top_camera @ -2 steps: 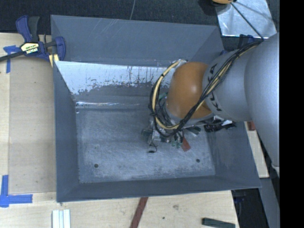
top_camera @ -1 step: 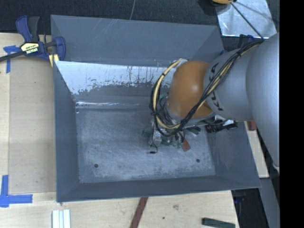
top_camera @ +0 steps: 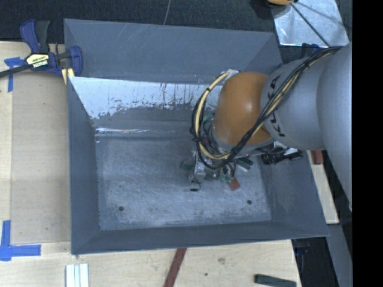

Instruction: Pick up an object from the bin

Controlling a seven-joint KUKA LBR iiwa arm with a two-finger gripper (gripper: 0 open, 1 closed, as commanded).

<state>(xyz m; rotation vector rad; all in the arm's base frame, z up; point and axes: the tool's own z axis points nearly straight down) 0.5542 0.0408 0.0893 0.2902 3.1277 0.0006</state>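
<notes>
Hovering beside one small reddish piece, the pincer hides whether it is clenched.

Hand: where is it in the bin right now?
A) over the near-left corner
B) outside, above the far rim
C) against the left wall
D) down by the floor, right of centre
D: the hand sits low over the floor of the bin, right of centre, with a small reddish-brown piece lying just to its right; the left half of the floor has no arm over it.
</notes>
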